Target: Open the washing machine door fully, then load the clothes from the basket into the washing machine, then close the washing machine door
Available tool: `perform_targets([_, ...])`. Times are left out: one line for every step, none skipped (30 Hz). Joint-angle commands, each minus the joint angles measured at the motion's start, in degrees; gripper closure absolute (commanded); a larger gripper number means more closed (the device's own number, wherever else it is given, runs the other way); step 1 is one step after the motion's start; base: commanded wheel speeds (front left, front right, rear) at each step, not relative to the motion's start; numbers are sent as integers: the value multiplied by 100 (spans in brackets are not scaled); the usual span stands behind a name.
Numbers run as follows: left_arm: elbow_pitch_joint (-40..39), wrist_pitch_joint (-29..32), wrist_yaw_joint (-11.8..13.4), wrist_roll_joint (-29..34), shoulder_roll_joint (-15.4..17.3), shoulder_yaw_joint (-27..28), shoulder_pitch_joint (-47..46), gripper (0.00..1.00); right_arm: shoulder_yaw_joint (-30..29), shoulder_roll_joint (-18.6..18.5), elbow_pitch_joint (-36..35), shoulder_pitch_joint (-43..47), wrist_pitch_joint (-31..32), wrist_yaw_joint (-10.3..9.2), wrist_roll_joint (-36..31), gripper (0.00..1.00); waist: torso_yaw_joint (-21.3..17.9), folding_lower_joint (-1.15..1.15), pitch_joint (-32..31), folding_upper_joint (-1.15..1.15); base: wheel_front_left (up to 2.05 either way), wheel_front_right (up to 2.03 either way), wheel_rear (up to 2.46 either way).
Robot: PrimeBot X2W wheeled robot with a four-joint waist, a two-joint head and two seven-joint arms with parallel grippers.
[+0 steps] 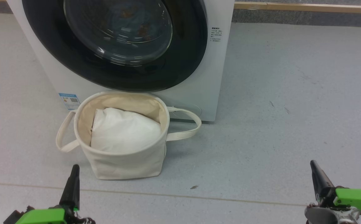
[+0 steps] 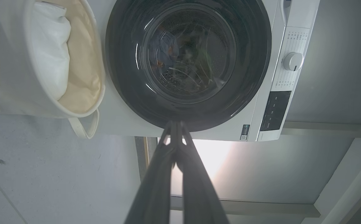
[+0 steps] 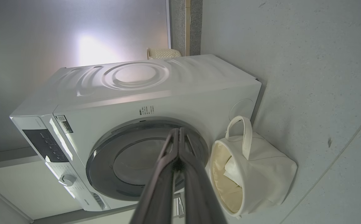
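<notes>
On the grey floor [image 1: 292, 93] ahead of the robot stands the washing machine [image 1: 199, 93], its white front facing the head camera. The washing machine door [image 1: 180, 62] lies flush in the front panel, black rim all round and no gap showing at its edge in either wrist view, so it reads as shut. Whether the latch has caught cannot be told.

Just in front of the machine, touching or nearly touching its lower front, sits the basket [image 1: 121, 165], upright. Inside it lies a plain white pillow-like liner [image 1: 124, 130] and no printed fabric that I can see.

Behind the door's glass, the clothes [image 2: 165, 49] show as a dim patch of light blue with orange flecks, so they are in the drum and not in the basket.

Low at the near edge of the head view, well apart from basket and machine, the left fingers [image 1: 72, 186] are pressed together on nothing, and the right fingers [image 1: 319, 177] likewise, closed and empty.

Judged from how things lie, all three steps look done: clothes loaded, door closed. What the next move calls for is little. At most a press on the black rim to be sure the door is seated, with closed fingers used as a pusher and kept off the glass.
</notes>
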Motion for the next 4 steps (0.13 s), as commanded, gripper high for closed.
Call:
perform_targets([-210, 50, -41, -11, 75, 199, -258, 100, 97, -30, -174, -285, 38, 1, -40, 100, 0, 0, 0, 0, 0, 0, 0])
perform_targets([-210, 50, -41, -11, 75, 199, -258, 100, 96, -29, -174, -285, 38, 1, -40, 100, 0, 0, 0, 0, 0, 0, 0])
perform_targets([-210, 50, -41, -11, 75, 199, -258, 100, 96, -29, -174, -285, 39, 1, -40, 100, 0, 0, 0, 0, 0, 0, 0])
perform_targets([-210, 50, -41, -11, 75, 199, -258, 100, 96, -29, -174, -285, 39, 1, -41, 100, 0, 0, 0, 0, 0, 0, 0])
